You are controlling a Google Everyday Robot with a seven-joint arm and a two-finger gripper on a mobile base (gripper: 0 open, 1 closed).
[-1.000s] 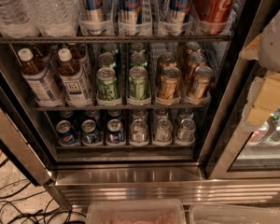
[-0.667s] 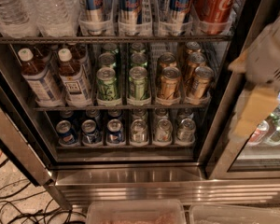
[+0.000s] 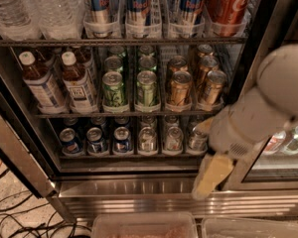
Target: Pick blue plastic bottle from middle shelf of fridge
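Note:
The fridge (image 3: 139,188) stands open with a steel base and a dark interior. Its middle shelf (image 3: 139,114) is a wire rack with clear lane trays. Two small blue plastic bottles with white caps, amber liquid and white-blue labels stand side by side at its left end, one (image 3: 39,83) at the far left and one (image 3: 78,83) next to it. My gripper (image 3: 212,174) hangs at the end of the white arm (image 3: 258,113), low at the right, in front of the fridge's bottom right corner. It is far from the bottles and holds nothing that I can see.
Green cans (image 3: 130,88) and gold cans (image 3: 193,86) fill the rest of the middle shelf. Water bottles (image 3: 35,9), tall blue-silver cans (image 3: 139,6) and a red can (image 3: 227,4) stand above. Short cans (image 3: 134,139) stand below. Clear bins (image 3: 144,226) and floor cables (image 3: 15,217) lie in front.
The arm has swung down and left from the right edge. The gripper now hangs before the fridge's lower right corner. The drinks have not moved.

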